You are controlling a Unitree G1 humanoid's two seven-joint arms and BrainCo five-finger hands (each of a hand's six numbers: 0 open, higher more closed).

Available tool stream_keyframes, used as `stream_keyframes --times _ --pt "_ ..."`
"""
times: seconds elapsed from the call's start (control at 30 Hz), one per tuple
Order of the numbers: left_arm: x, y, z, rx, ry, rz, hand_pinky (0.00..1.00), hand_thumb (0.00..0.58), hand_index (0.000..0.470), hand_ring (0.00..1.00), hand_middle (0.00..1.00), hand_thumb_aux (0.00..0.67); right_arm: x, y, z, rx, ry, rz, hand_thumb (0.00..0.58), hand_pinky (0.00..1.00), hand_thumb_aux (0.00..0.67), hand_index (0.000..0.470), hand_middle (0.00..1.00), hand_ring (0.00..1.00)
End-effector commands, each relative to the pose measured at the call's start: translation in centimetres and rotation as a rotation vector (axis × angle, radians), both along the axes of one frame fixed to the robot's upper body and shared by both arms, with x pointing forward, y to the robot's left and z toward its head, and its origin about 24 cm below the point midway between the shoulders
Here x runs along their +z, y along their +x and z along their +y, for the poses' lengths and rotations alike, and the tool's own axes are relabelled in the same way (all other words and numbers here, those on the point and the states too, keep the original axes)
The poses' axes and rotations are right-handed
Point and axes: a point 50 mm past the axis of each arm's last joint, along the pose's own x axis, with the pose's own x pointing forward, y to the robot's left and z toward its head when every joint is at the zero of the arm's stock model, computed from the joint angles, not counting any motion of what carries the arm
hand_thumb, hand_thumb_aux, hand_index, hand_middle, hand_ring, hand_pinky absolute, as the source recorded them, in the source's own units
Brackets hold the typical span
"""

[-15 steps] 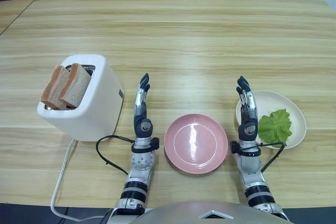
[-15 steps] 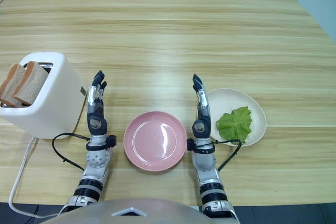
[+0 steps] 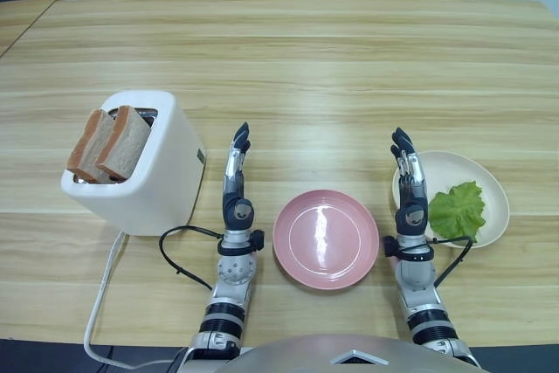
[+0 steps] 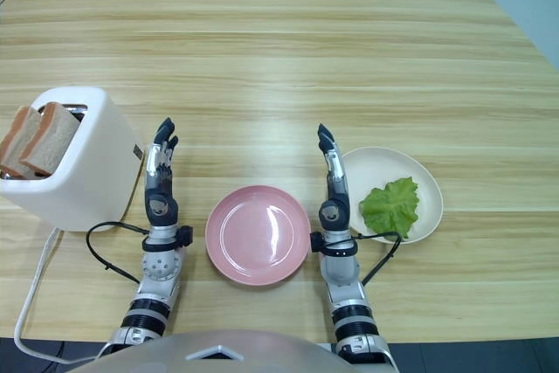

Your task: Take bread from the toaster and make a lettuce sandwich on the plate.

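Two bread slices [image 3: 109, 144] are sticking up out of the white toaster [image 3: 162, 181], which is sitting at the left of the worktop [image 3: 306, 67]. The pink plate [image 3: 326, 238] is lying front centre, and the lettuce leaf [image 3: 457, 211] is lying on the cream plate [image 3: 441, 172] to its right. The left robot hand [image 3: 234, 185] is hovering between toaster and pink plate, the right robot hand [image 3: 410, 189] between the two plates, both with fingers stretched straight and holding nothing.

Two brown-crusted slices of bread [image 3: 109, 144] poke up out of the boxy white toaster [image 3: 157, 185] on the left side of the wooden desk [image 3: 306, 67], leaning a bit to the left. The round pink plate [image 3: 326, 240] sits front and centre. The ruffled green lettuce leaf [image 3: 457, 211] lies flat on a cream plate [image 3: 441, 165] off to its right.
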Motion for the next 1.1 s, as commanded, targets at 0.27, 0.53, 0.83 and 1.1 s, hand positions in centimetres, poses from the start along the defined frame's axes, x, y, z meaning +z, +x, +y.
stream_keyframes --times 0.27,0.53,0.83,1.1 --pt "7.8 -4.2 17.0 0.769 0.789 -0.051 0.00 0.000 0.000 0.00 0.00 0.000 -0.4 0.2 0.2 0.002 -0.108 -0.006 0.000 0.00 0.000 0.000 0.00 0.00" --pt "8.2 -3.0 23.9 1.003 0.974 0.171 0.00 0.000 0.000 0.00 0.00 0.000 -0.7 0.4 0.6 0.002 -0.139 -0.011 0.000 0.00 0.000 0.000 0.00 0.00" --pt "6.4 -2.4 25.9 0.967 1.044 0.421 0.00 0.000 0.000 0.00 0.00 0.000 -1.0 0.7 1.0 0.015 -0.157 -0.015 0.000 0.00 0.000 0.000 0.00 0.00" --pt "6.2 -2.1 25.2 0.853 1.139 0.459 0.00 0.000 0.000 0.00 0.00 0.000 -1.1 0.9 1.1 0.019 -0.163 -0.015 0.000 0.00 0.000 0.000 0.00 0.00"
